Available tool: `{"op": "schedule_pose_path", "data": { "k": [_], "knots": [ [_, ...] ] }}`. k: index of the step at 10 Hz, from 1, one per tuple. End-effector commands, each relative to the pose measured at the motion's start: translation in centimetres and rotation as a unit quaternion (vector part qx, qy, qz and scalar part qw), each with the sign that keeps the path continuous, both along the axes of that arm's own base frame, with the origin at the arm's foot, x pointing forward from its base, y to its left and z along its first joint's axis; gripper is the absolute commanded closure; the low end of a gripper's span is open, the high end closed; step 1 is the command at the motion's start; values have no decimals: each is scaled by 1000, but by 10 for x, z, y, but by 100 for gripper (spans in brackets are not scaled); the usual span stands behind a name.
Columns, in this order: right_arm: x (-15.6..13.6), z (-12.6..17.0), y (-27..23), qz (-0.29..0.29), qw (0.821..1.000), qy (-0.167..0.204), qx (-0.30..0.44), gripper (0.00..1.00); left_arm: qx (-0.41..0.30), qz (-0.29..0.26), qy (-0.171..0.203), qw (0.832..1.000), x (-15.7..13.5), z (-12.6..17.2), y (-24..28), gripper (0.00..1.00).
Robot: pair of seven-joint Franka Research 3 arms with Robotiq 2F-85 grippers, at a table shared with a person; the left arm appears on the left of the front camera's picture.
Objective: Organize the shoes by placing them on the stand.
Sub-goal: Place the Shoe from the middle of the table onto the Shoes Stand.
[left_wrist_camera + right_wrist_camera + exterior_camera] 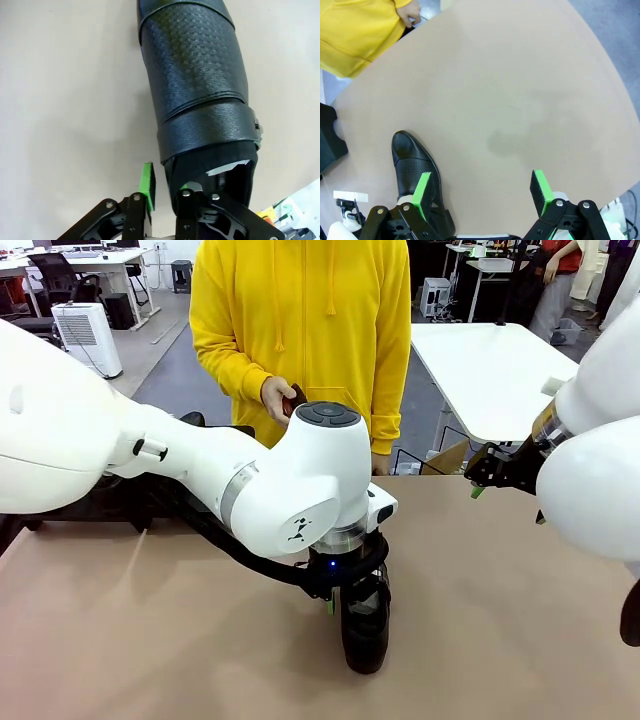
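Observation:
A black glossy shoe (366, 635) lies on the tan table near the front middle, toe away from me. My left gripper (345, 606) reaches down onto its heel end. In the left wrist view the jaws stand narrow astride the rim of the shoe (200, 85). One green pad (147, 186) is outside the wall with a sliver of table showing between them, and the other finger is inside the opening by white paper (227, 168). My right gripper (481, 192) hangs open and empty above the table, and the same shoe (412, 167) shows beside it. A corner of the black stand (327, 137) is at the left edge.
A person in a yellow hoodie (300, 310) stands at the far side, one hand holding a small brown brush (297, 398). My left arm (200, 470) spans the table's left half, hiding dark shapes behind it. A white table (490, 370) stands at the back right.

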State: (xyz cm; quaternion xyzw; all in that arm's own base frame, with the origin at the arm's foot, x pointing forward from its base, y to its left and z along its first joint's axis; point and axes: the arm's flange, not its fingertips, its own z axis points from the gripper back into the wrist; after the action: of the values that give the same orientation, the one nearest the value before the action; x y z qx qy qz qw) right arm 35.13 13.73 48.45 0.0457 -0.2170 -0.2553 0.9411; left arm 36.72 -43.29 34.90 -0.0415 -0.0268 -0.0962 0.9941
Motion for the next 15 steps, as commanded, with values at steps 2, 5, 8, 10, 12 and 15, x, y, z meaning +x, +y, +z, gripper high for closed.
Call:
{"op": "schedule_pose_path", "data": {
  "k": [2,5,8,10,12,15],
  "knots": [
    [3,1,-3,9,1000,-4,4,0,-6,-11,11,1000,4,-1,-5,100],
    [3,1,-3,9,1000,-4,4,0,-11,-32,-25,999,-3,24,-18,100],
    [3,1,-3,9,1000,-4,4,0,2,-1,-158,987,0,91,32,100],
    [3,1,-3,9,1000,-4,4,0,47,64,-242,967,17,126,97,100],
    [3,1,-3,9,1000,-4,4,0,64,99,-284,952,54,124,150,100],
    [3,1,-3,9,1000,-4,4,0,47,160,-314,935,104,105,192,100]
  ]
}}
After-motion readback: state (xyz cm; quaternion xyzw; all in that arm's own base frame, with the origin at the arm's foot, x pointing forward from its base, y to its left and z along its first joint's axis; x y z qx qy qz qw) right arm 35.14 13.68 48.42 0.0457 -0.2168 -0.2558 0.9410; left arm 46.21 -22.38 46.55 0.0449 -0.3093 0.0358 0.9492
